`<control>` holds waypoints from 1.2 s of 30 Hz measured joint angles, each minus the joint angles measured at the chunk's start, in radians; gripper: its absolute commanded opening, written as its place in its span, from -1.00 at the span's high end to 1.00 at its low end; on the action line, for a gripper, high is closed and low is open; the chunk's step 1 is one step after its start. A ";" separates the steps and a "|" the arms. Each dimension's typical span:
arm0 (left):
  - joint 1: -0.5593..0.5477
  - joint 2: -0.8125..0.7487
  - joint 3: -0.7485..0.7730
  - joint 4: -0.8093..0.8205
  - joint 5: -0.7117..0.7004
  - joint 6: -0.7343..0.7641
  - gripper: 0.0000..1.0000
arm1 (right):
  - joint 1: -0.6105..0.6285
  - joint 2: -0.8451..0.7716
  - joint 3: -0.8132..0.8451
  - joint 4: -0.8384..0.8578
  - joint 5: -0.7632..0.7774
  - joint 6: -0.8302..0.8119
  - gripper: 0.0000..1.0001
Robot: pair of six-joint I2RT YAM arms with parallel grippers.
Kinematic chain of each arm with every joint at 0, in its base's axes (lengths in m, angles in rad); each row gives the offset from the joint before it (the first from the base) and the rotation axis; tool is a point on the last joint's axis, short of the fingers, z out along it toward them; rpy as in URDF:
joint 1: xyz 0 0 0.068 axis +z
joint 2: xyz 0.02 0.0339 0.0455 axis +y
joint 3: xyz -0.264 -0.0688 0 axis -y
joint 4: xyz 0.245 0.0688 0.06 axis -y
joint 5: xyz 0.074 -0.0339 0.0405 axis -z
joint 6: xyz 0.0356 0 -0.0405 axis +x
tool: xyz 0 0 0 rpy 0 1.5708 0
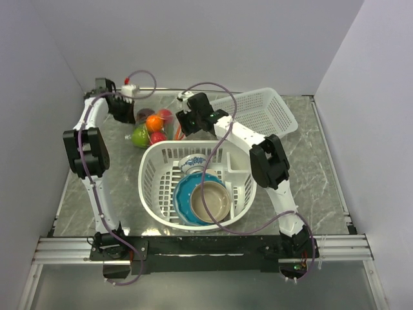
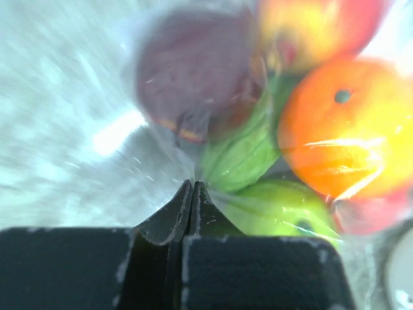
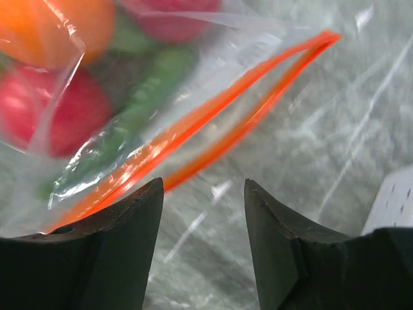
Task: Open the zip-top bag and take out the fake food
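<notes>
The zip-top bag [image 1: 153, 126] lies on the table at the back left, holding the fake food: an orange [image 1: 153, 121], a green fruit [image 1: 141, 135], red pieces and a maroon one. My left gripper [image 2: 191, 185] is shut, pinching the bag's clear film at its closed end, with the maroon piece [image 2: 193, 77], the orange [image 2: 342, 129] and green pieces just beyond. My right gripper [image 3: 203, 187] is open and empty, just short of the bag's red-orange zip strip [image 3: 226, 119], whose two strips are parted. In the top view it [image 1: 183, 124] sits at the bag's right side.
A white round basket [image 1: 155, 169] with a blue bowl [image 1: 184, 197] and a tan bowl [image 1: 210, 201] stands at the table's middle, close in front of the bag. A white mesh tray [image 1: 264, 110] lies at the back right. Walls enclose the table.
</notes>
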 measured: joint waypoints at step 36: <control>-0.062 0.031 -0.111 0.192 -0.281 0.065 0.98 | -0.031 0.085 0.102 0.050 -0.162 0.016 -0.30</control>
